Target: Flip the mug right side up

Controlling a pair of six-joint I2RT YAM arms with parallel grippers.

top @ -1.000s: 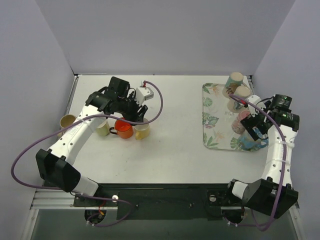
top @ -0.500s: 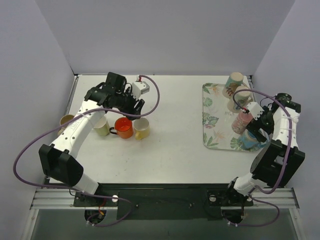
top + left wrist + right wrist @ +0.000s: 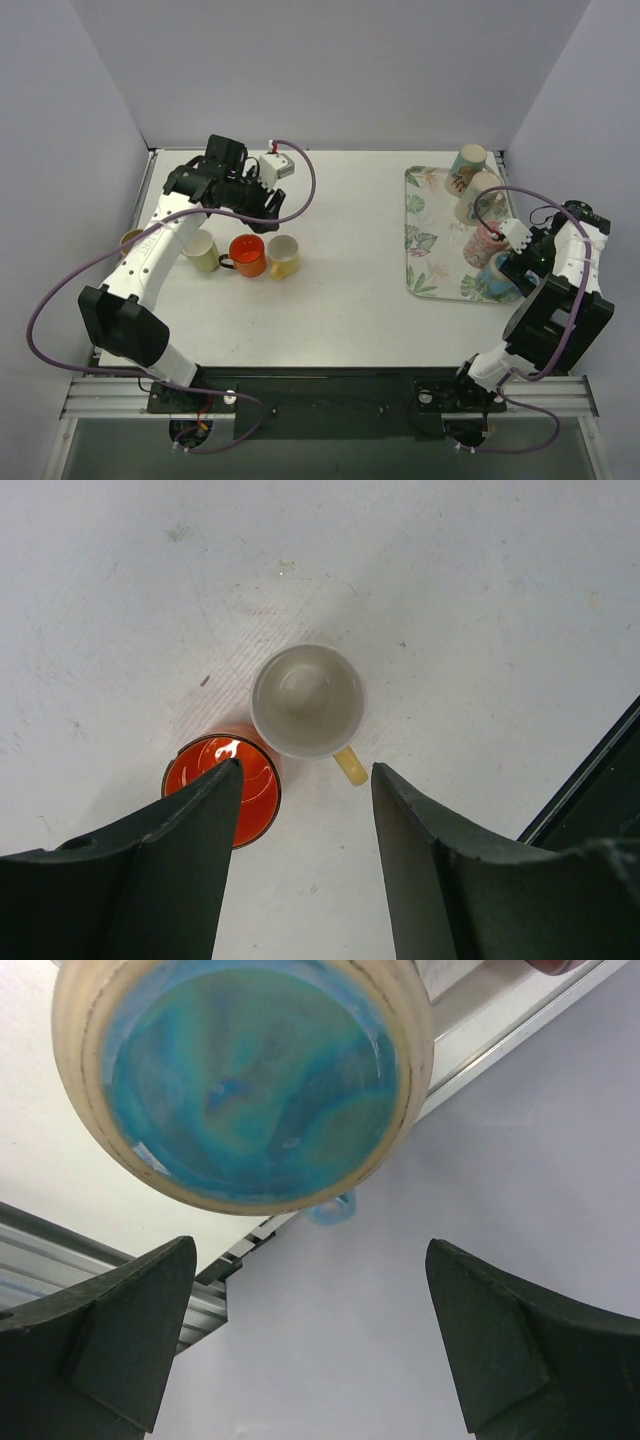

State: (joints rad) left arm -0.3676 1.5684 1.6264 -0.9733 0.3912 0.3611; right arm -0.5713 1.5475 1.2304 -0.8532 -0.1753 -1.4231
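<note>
A blue mug (image 3: 498, 276) is on the near right corner of the leaf-patterned tray (image 3: 425, 215). In the right wrist view its round blue end with a tan rim (image 3: 245, 1075) faces the camera, and a blue handle (image 3: 336, 1210) pokes out below. My right gripper (image 3: 517, 260) (image 3: 308, 1245) is open just beside it, with nothing between the fingers. My left gripper (image 3: 262, 203) (image 3: 306, 768) hangs open above an upright pale yellow mug (image 3: 306, 700) and an upright orange mug (image 3: 222, 790), holding nothing.
Three other mugs, among them a pink one (image 3: 486, 240), crowd the tray's right side. A yellow-green mug (image 3: 203, 251) stands left of the orange one, and a tan mug (image 3: 132, 241) is at the table's left edge. The right wall is close behind my right arm.
My left gripper has pulled back from the row of mugs toward the far left. My right arm has folded toward the table's right edge, its gripper staying by the blue mug.
</note>
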